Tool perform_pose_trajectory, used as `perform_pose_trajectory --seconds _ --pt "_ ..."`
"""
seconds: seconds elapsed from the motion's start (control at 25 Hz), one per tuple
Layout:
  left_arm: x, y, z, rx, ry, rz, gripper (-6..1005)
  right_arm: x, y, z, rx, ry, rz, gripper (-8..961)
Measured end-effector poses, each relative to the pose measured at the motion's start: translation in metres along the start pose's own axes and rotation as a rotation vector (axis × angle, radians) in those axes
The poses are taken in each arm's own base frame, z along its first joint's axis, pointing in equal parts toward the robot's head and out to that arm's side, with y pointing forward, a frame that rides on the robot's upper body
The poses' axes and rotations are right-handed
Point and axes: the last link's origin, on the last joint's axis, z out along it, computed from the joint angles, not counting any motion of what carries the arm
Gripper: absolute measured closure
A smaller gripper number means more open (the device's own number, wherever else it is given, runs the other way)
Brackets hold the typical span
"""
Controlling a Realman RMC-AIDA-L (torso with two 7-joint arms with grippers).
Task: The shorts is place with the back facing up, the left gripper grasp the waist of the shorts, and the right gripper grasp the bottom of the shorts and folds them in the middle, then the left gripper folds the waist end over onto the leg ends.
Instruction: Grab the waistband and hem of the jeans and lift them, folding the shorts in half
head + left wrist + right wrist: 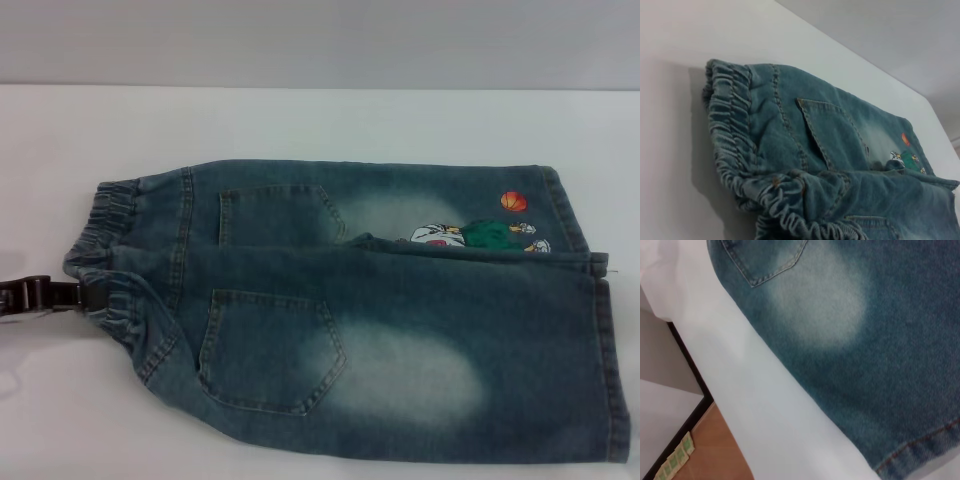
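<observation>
White table carries the shorts, lying lengthwise left to right.
The waist points left, leg ends right; the left gripper holds the waistband.

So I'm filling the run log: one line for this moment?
shorts flat, back up | left gripper at waist | right gripper unseen | unfolded

Only the dark tip of the left gripper is seen at the left edge of the head view, the arm being cut off, and its jaws are closed on the waist. The shorts end just inside the lower right corner. The small cartoon print is partly hidden under a denim fold.
</observation>
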Motion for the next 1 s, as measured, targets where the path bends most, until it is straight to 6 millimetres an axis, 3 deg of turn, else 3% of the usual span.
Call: perform_pose_trajectory --seconds 0.52,1.0 --pt "0.0 0.0 0.0 0.0 -0.001 0.001 958 -0.01 -0.001 0.017 0.019 0.03 -0.02 309" --pt "0.001 0.0 0.0 0.0 -0.001 0.003 958 -0.027 0.004 0.021 0.022 0.007 -0.068 310"
